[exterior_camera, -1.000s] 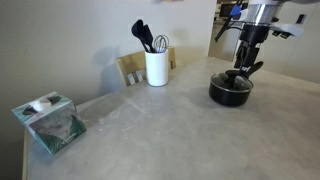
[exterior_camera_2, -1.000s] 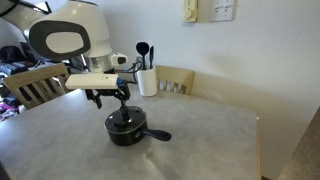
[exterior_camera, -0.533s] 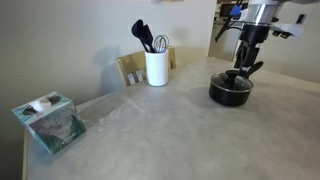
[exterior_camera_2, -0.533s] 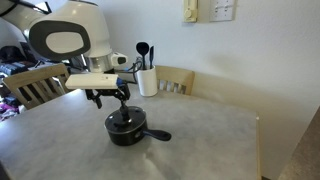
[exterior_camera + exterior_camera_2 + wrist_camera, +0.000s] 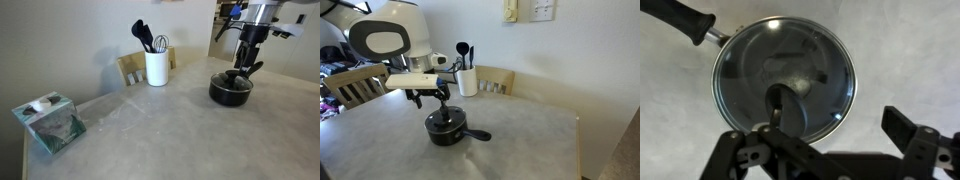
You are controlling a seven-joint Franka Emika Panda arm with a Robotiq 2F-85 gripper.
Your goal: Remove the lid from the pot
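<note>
Handle (image 5: 680, 16): long, matte black, upper left of wrist view, on pot (image 5: 447, 131). Lid (image 5: 815, 55): round, glassy, metal-rimmed, seated on pot at frame centre, with black knob (image 5: 788, 103). Gripper (image 5: 835, 128): spread, empty, lower frame, just above lid; knob toward frame left of its midline, so probably needs shifting that way.

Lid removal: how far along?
Done: the gripper is low over the lid. In hand: jaws open, the knob apparently at the frame-left one, nothing gripped yet. Left: line up with the knob, close and lift; the lid is on the pot.
</note>
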